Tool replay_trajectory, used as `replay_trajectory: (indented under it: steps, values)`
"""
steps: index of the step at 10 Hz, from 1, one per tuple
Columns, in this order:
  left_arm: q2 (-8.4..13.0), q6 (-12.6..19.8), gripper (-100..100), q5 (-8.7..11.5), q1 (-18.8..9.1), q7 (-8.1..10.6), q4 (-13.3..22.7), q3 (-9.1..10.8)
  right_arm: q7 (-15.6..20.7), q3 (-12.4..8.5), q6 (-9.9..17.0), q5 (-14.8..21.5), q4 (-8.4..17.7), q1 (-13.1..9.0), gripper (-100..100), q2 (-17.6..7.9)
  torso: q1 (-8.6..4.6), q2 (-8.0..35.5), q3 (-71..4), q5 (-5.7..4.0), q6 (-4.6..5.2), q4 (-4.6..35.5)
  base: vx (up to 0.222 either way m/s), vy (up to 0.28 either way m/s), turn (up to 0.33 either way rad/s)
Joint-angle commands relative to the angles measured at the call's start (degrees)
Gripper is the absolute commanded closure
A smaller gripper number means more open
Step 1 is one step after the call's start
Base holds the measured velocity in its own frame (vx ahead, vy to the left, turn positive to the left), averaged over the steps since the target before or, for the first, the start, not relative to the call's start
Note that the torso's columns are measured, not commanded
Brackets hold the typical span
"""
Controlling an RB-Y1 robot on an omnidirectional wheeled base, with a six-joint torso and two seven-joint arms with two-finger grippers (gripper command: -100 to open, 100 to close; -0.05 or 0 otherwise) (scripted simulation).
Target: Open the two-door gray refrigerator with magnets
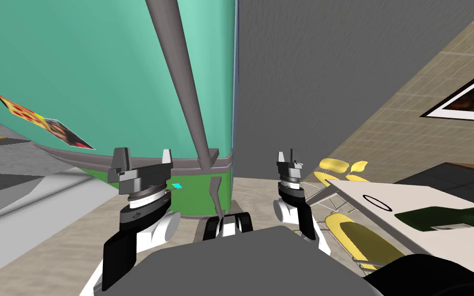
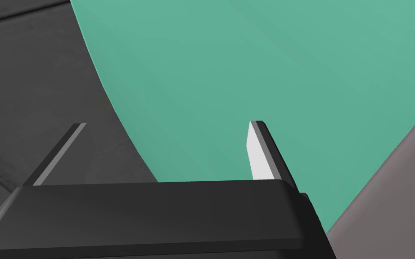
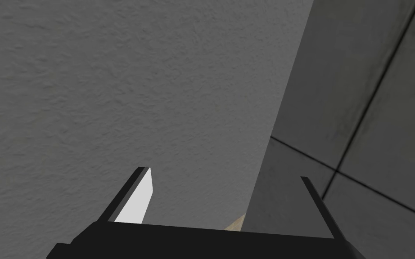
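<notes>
Left gripper (image 1: 144, 156), fingers spread wide, hovers before the teal refrigerator door (image 1: 92, 67) near its long grey bar handle (image 1: 179, 77); right gripper (image 1: 287, 155), fingers equally wide, faces the grey wall (image 1: 308, 77) beside that door.

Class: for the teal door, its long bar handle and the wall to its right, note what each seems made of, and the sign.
The teal door: smooth, even colour with a soft sheen, likely painted or enamelled; metal or plastic is open. The handle: plain matt grey, smooth, perhaps metal. The wall: grey, finely grainy, like rough plaster.
</notes>
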Motion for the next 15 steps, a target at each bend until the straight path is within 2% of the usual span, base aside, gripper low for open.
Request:
replay_trajectory:
  steps: [1,2,3,4,5,6,10,13,15]
  values:
    - [0.00,0.00,0,0.00,-0.02,0.00,0.01,0.00,0.00,0.01,0.00,0.00,0.01,-0.02,0,0.01,0.09,3.81,-8.13,-0.05,0.00,4.38,-0.142,-0.010,0.058]
    - [1.60,0.54,-100,0.39,0.16,0.12,-0.06,0.06,0.00,0.01,0.01,0.00,0.01,-0.04,0,0.01,0.43,6.60,-16.37,-0.03,0.01,8.71,-0.089,-0.027,0.041]
    - [2.65,1.08,-100,0.78,0.36,0.24,-0.16,0.11,0.00,0.00,0.01,0.00,0.02,0.00,0,0.01,0.38,8.50,-21.14,0.04,-0.01,10.20,-0.023,-0.026,0.050]
    - [3.62,1.77,-100,1.30,0.63,0.41,-0.31,0.19,0.00,0.00,0.00,0.00,0.02,0.01,0,0.01,0.28,9.17,-22.39,0.02,-0.01,10.72,0.000,-0.029,0.087]
    - [5.14,3.60,-100,2.65,1.32,0.83,-0.69,0.39,0.00,0.00,0.00,0.00,0.02,0.01,0,0.01,0.24,9.35,-22.45,-0.01,-0.01,10.98,0.014,-0.070,0.166]
    - [5.66,4.70,-100,3.47,1.74,1.09,-0.92,0.51,0.00,0.00,0.00,0.00,0.02,0.02,0,0.01,0.02,9.49,-22.37,-0.01,-0.02,11.08,0.017,-0.078,0.179]
    - [6.78,9.88,-100,7.28,3.68,2.28,-1.85,1.08,0.00,0.01,0.00,0.00,0.02,0.02,0,0.02,-0.67,9.96,-22.41,-0.08,0.02,11.09,0.051,-0.110,0.088]
    - [7.03,13.98,-100,10.28,5.19,3.22,-2.54,1.52,0.00,0.01,0.00,0.00,0.03,0.01,0,0.01,-0.15,10.76,-22.49,0.02,0.39,10.84,0.040,-0.113,0.141]
    - [6.99,16.56,-100,12.17,6.15,3.81,-2.97,1.80,0.00,0.01,0.00,0.00,0.02,0.01,0,0.01,-0.14,10.57,-22.62,0.04,0.24,10.81,0.020,-0.092,0.105]
